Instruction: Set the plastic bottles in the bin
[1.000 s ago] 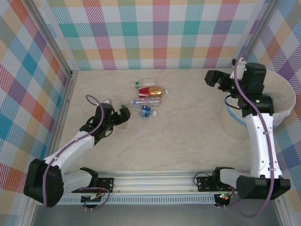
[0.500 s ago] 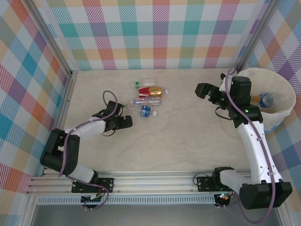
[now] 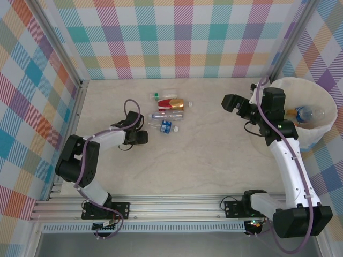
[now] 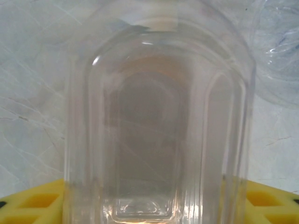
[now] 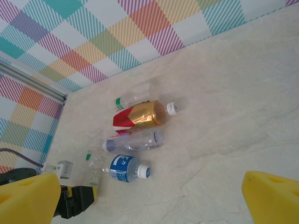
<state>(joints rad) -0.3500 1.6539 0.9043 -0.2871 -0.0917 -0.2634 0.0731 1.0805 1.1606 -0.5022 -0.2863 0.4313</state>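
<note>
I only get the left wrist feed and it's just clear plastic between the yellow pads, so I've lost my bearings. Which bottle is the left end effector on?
Observer: From above, the left end effector is at the near-left end of the loose plastic bottles, at a small clear plastic bottle with a green cap.
Operator: How many others are loose?
Observer: Four more, in a row toward the back wall; the nearest is a small blue-labelled plastic bottle with a white cap.
Operator: Where's the bin?
Observer: The large round white bin stands at the far right, past the open right end effector.
</note>
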